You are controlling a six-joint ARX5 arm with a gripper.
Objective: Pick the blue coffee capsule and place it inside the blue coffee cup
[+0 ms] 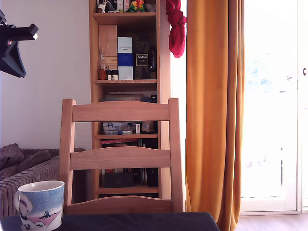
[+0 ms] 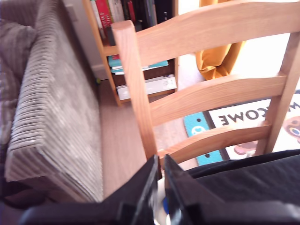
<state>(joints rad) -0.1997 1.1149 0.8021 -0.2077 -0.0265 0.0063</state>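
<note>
This is a lived-in home, most likely a living or dining room. A wooden ladder-back chair (image 1: 120, 154) stands at a dark-covered desk (image 1: 144, 221), and behind it a tall wooden bookshelf (image 1: 126, 96) holds boxes, bottles, books and small toys. A grey ribbed sofa (image 2: 56, 112) sits beside the shelf. Long orange curtains (image 1: 211, 110) hang at a bright glazed door (image 1: 269, 106), a red cloth (image 1: 176, 26) dangles above, and a printed doormat (image 2: 243, 126) lies on the wooden floor (image 2: 119, 150).

mug (image 1: 41, 204) base cropped, gripper (image 2: 161, 187) blurred
</note>
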